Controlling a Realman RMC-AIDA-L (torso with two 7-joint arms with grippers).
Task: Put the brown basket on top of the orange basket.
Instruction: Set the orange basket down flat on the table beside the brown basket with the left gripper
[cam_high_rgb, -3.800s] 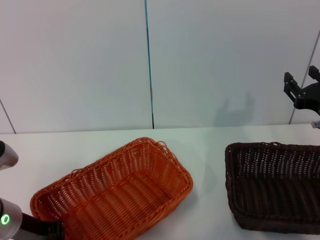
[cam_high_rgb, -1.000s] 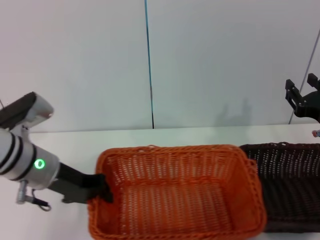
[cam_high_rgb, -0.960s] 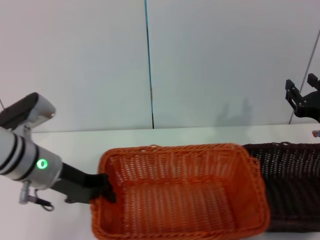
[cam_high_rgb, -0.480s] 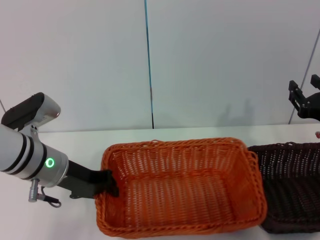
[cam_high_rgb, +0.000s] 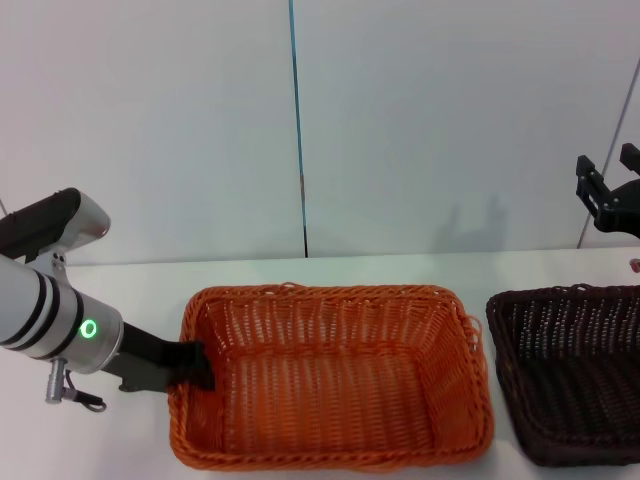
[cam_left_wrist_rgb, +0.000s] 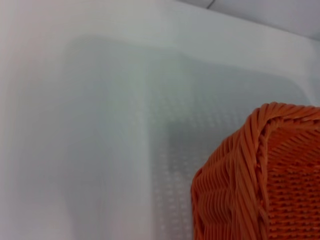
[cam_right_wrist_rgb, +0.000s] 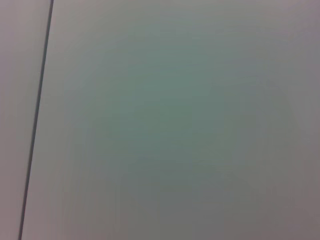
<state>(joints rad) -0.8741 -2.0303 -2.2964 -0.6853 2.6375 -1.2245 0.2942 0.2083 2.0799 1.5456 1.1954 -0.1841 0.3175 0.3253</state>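
The orange basket (cam_high_rgb: 330, 375) sits in the middle of the white table (cam_high_rgb: 130, 285), long side towards me. My left gripper (cam_high_rgb: 196, 366) is shut on its left short rim. One orange corner shows in the left wrist view (cam_left_wrist_rgb: 260, 175). The brown basket (cam_high_rgb: 570, 375) stands to the right of the orange one with a small gap between them; its right part is cut off by the picture's edge. My right gripper (cam_high_rgb: 608, 172) hangs open and empty in the air, above and behind the brown basket.
A white wall panel with a dark vertical seam (cam_high_rgb: 298, 130) rises behind the table. The right wrist view shows only this wall and seam (cam_right_wrist_rgb: 36, 120). Bare table surface lies to the left of the orange basket (cam_left_wrist_rgb: 100, 125).
My left gripper has pulled the orange basket to the left, off the brown basket's left edge, and a gap now shows between them. The right gripper has stayed in place.
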